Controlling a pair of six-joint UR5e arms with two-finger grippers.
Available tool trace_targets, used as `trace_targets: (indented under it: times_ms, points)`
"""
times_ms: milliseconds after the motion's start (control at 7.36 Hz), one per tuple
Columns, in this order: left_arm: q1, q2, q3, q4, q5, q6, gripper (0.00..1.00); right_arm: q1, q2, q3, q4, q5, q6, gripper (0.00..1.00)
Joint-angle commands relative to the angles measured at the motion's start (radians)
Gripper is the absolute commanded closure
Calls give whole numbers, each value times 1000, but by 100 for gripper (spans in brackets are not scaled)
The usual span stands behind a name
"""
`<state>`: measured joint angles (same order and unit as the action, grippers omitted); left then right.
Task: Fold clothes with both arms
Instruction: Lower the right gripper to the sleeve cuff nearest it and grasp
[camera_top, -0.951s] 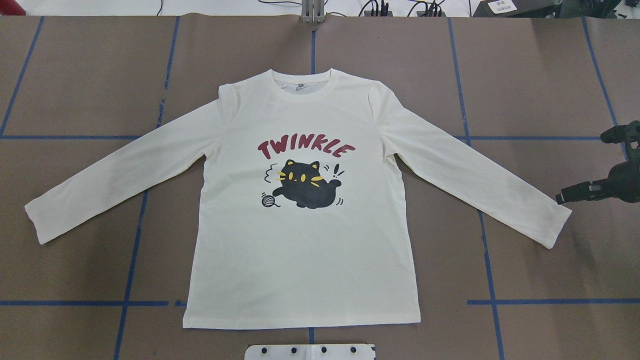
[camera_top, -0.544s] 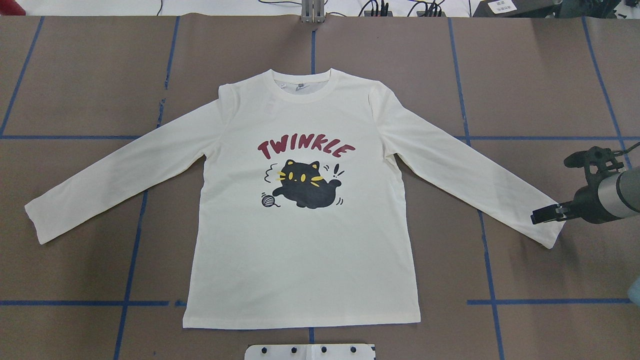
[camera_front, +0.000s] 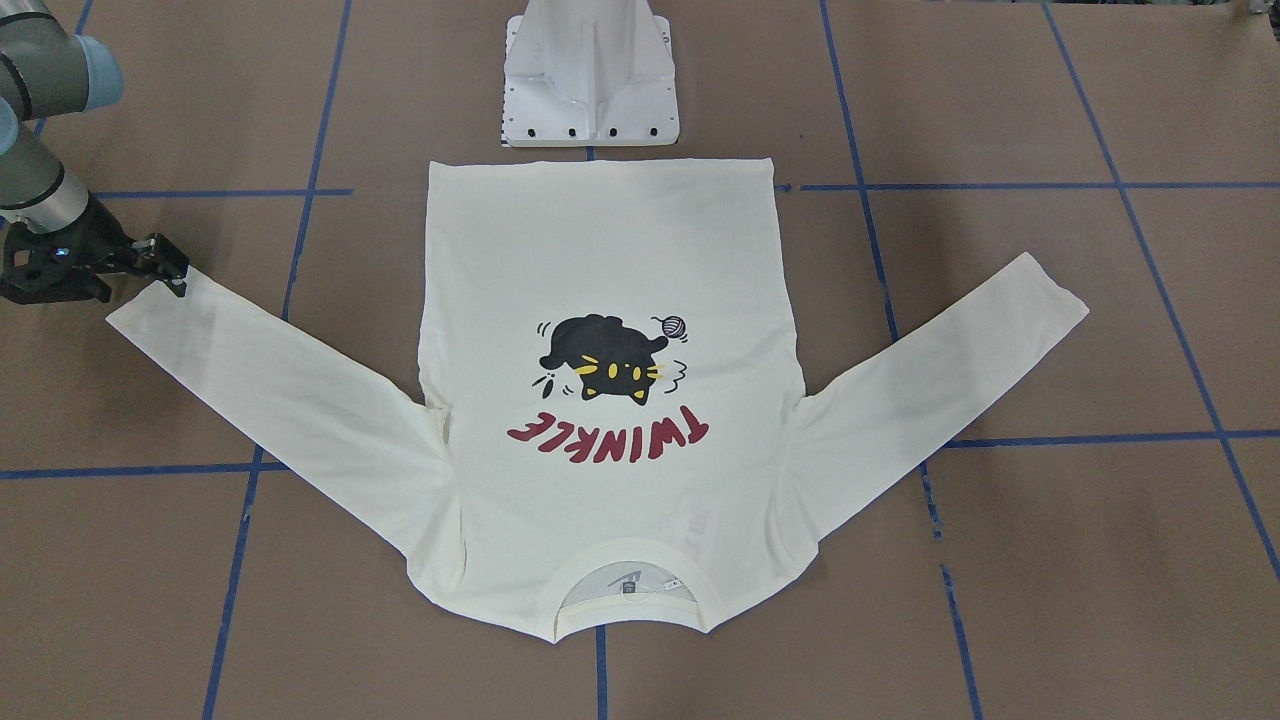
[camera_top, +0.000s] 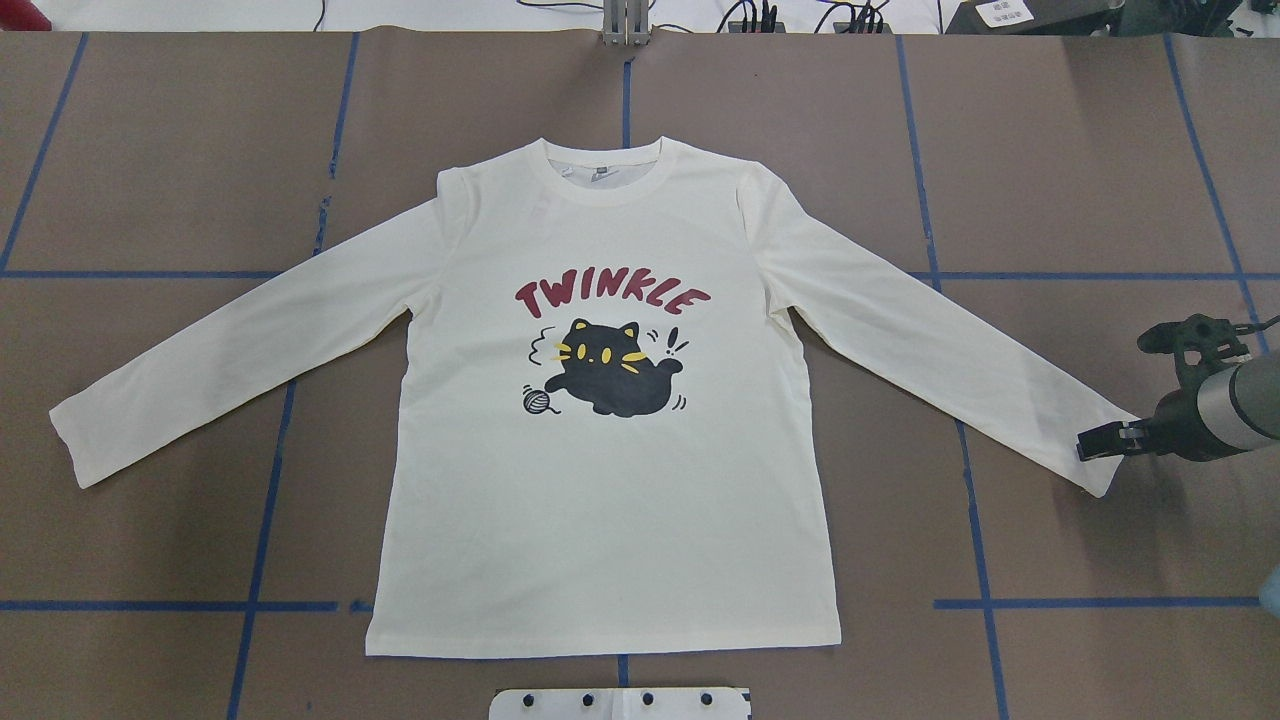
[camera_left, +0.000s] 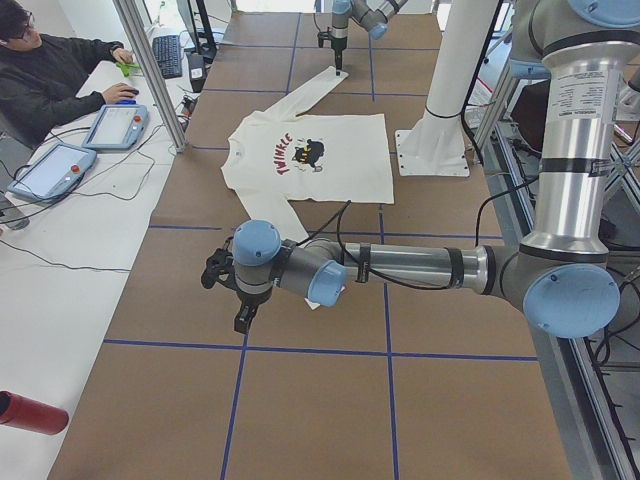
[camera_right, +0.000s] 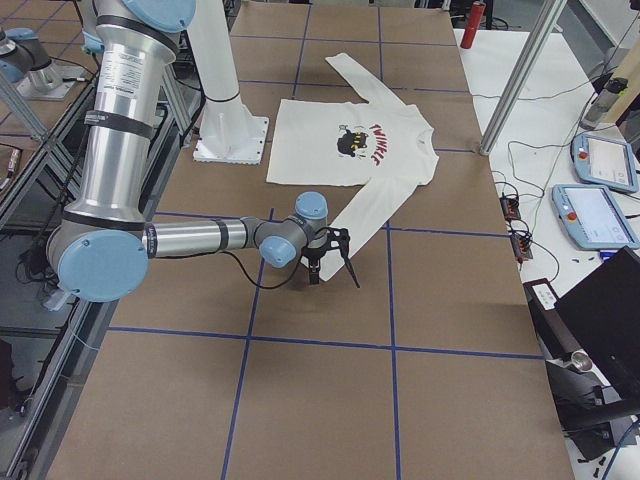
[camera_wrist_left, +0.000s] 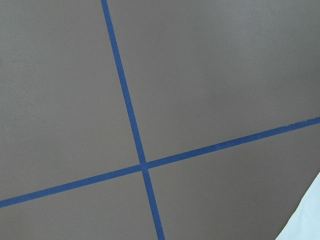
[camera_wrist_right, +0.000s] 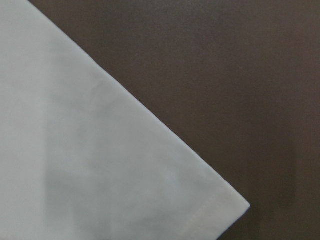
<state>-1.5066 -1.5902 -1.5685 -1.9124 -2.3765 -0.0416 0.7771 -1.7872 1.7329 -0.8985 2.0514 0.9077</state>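
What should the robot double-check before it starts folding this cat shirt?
1. The T-shirt lies flat, print up: ok.
2. The right claw is at the nearby cuff: ok.
3. The right claw is open: ok.
4. The left claw is over the other cuff: not ok; its camera shows mostly table and only a corner of cloth.
5. The left claw is open: cannot tell.

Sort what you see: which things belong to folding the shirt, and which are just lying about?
Job: cream long-sleeved cat-print T-shirt; black two-finger right hand; black left hand.
Lying about: white base block; red cylinder; grey screen pendant.
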Motion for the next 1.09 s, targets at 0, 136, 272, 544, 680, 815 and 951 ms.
trace_targets:
  times_ms: [0,136,272,544,680,815,951]
  points:
    - [0,1,1,0,-1,2,0,2,2,13,16,12,16,0]
    - [0,1,1,0,-1,0,0,5,-1,19,16,15,16,0]
    - [0,1,2,0,0,2,0,8,-3,19,16,18,16,0]
    - [-1,1,2,0,-1,2,0,8,-4,11,15,15,16,0]
    - [0,2,2,0,-1,0,0,8,-4,8,13,4,16,0]
    - [-1,4,2,0,-1,0,0,10,-6,8,13,4,16,1]
    - [0,4,4,0,-1,2,0,10,-6,11,7,6,17,30]
